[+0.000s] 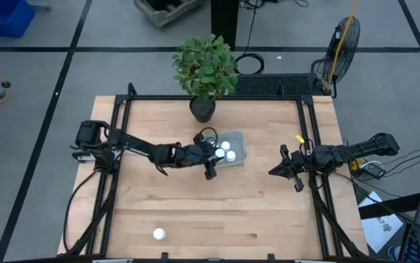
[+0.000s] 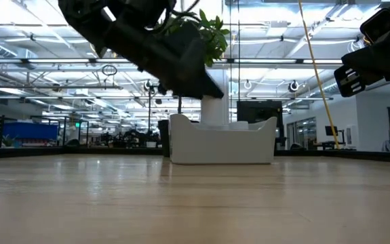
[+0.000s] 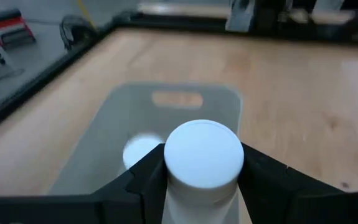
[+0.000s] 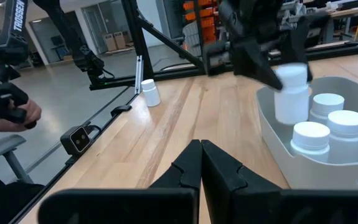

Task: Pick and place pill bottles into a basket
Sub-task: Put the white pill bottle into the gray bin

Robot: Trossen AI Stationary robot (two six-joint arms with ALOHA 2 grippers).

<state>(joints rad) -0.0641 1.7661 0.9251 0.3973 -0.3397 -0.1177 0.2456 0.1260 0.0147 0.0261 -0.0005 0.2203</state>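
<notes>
The pale basket (image 1: 233,148) stands at the table's middle, toward the far edge. It also shows in the low view (image 2: 222,144). Three white pill bottles (image 4: 328,127) stand upright in it. My left gripper (image 3: 202,180) is shut on another pill bottle (image 4: 292,92) over the basket's left end. One more pill bottle (image 1: 159,234) stands on the table at the near left, and also shows in the right wrist view (image 4: 149,93). My right gripper (image 1: 274,172) is shut and empty, to the right of the basket. My left gripper pinches the bottle's sides just below its cap (image 3: 166,177) between its two fingers. The fingers come slanting down from the table's left. The bottle stays upright, lifted, with its lower end (image 4: 289,117) at about the height of the basket's rim.
A dark pot with a green plant (image 1: 204,108) stands just beyond the basket at the far edge. Black frame rails (image 1: 308,139) run along the table's sides. A person's hand (image 4: 7,109) shows beyond the table. Bare wood lies across the near half.
</notes>
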